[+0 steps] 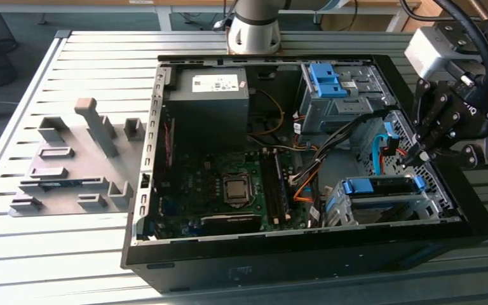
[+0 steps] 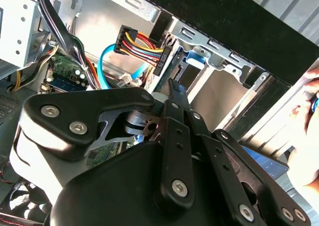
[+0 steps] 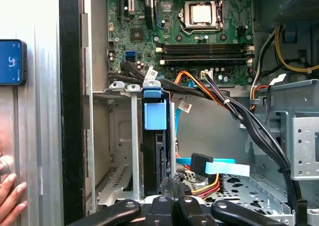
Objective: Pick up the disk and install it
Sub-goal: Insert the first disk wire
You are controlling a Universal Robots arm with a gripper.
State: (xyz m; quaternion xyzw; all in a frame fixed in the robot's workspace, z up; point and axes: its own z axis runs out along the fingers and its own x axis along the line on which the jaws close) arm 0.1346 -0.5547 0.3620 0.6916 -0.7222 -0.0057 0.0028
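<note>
Down in the near drive cage (image 1: 339, 206), at the exterior view's right, sits the disk (image 1: 384, 188). It stands on edge between the cage's metal walls, and its blue carrier tab (image 3: 153, 113) shows at the end facing the motherboard (image 3: 199, 31). No label on it can be seen from any angle.

Just off the disk's other end is the end effector (image 3: 172, 182). Its black fingers are drawn together to a point and have nothing between them. I cannot tell whether the tip touches the carrier.

I count two blue carrier pieces in the open computer case (image 1: 312, 260): the one on the disk and a bare blue bracket (image 1: 323, 79) in the far cage. One blue flat cable (image 3: 219, 166) lies across the case floor beside a red, yellow and black wire bundle.

One white sticker (image 1: 216, 82) sits on the grey power supply (image 1: 210, 101); its print is too small to read. There is one processor socket (image 1: 237, 189).

On the slatted surface (image 1: 74, 254), at the exterior view's left, lies one grey fixture plate (image 1: 70, 168) with upright blocks. Outside the case wall, in the first wrist view, a phone (image 3: 11, 61) shows a lit blue screen, and a person's hand (image 3: 10, 193) rests nearby.
</note>
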